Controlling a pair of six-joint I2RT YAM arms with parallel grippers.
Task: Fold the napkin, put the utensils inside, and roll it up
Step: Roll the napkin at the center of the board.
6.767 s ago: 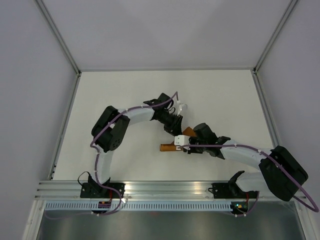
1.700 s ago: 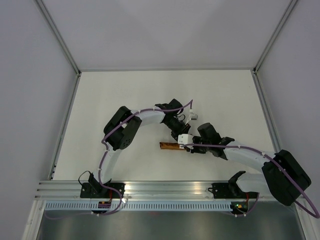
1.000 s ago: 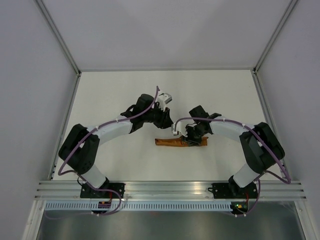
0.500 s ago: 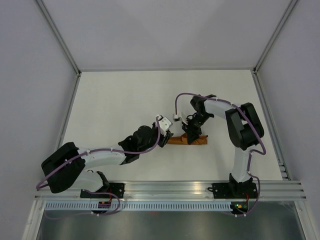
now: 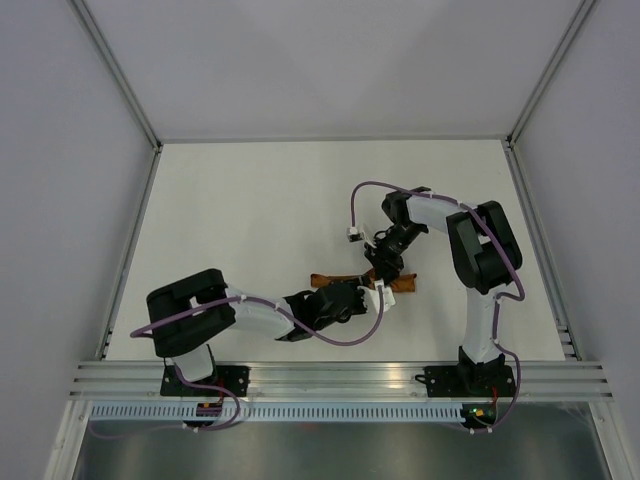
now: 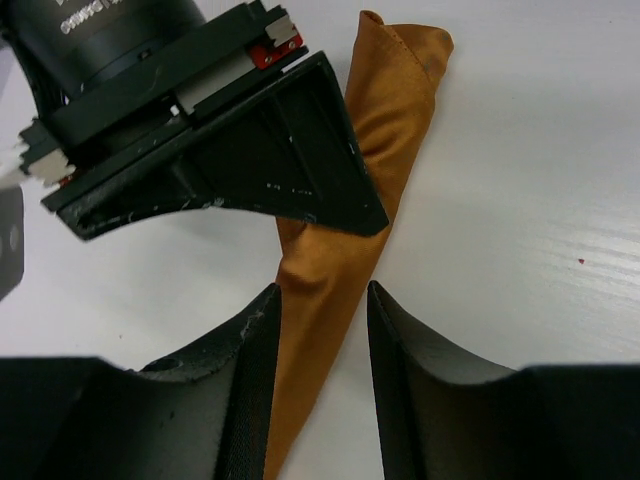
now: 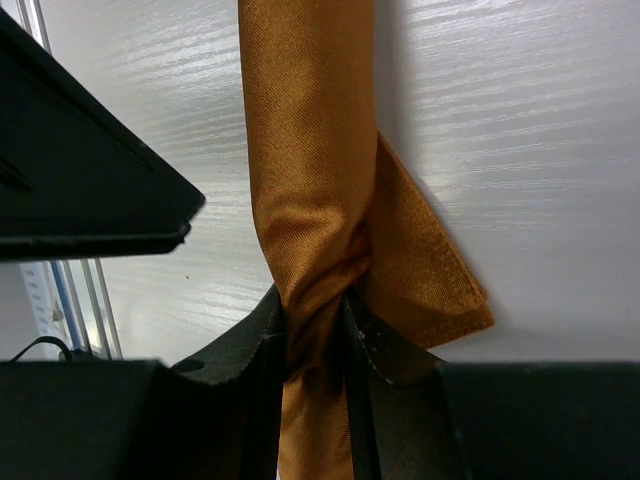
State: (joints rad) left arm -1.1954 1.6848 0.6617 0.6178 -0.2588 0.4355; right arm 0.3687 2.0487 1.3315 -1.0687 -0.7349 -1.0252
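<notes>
A white table top is shown in the middle of the overhead view, closed in at left, right and back by plain pale grey walls. Aluminium posts are set slanting down from both upper corners. A ribbed aluminium rail is laid along the lower edge. Faint wood grain is revealed in the wrist views.

There is one rolled orange-brown fabric napkin, one white table, and two black claws: one left claw and one right claw.
</notes>
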